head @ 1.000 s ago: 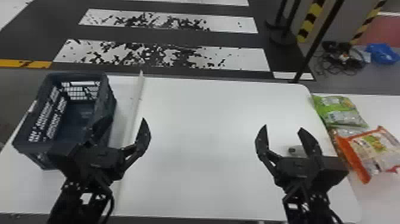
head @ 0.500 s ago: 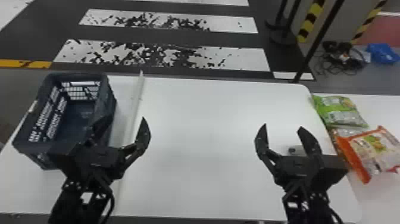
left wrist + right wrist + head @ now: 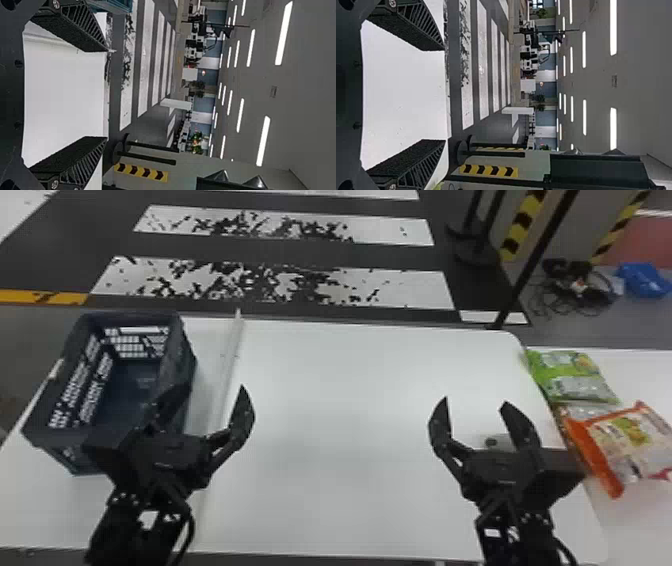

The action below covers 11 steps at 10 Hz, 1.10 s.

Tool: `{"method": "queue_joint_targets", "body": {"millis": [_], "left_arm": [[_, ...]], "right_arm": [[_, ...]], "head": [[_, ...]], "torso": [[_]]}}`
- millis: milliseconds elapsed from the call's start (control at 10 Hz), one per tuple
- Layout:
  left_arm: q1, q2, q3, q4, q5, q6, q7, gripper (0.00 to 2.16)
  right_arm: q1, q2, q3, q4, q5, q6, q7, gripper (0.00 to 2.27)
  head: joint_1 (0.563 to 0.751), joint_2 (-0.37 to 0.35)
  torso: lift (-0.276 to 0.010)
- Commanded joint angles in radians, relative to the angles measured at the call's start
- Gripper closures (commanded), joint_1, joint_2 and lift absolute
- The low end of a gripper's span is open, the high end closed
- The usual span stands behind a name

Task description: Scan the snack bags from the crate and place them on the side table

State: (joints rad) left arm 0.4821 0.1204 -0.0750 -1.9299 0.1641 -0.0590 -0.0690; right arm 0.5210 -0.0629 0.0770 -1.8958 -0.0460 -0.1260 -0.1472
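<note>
Looks near done tbh; leave left gripper and right gripper wide, unloaded; avoid brushing orange snack bag or green snack bag (already on the side table, phew)

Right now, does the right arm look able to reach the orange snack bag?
Probably yes: the right gripper, fingers open and empty, is just left of the orange snack bag, and nothing seems to lie on it.
</note>
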Motion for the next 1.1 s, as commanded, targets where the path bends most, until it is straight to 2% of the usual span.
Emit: {"method": "queue_joint_targets", "body": {"millis": [0, 1000], "left_arm": [[0.000, -0.001, 0.000, 0.003, 0.000, 0.000, 0.000, 0.08], [0.001, -0.004, -0.002, 0.003, 0.000, 0.000, 0.000, 0.08]], "right_arm": [[-0.001, 0.000, 0.000, 0.001, 0.000, 0.000, 0.000, 0.05], [-0.001, 0.000, 0.003, 0.000, 0.000, 0.000, 0.001, 0.06]], "head": [[0.695, -0.047], [0.695, -0.047]], "torso": [[-0.050], [-0.050]]}}
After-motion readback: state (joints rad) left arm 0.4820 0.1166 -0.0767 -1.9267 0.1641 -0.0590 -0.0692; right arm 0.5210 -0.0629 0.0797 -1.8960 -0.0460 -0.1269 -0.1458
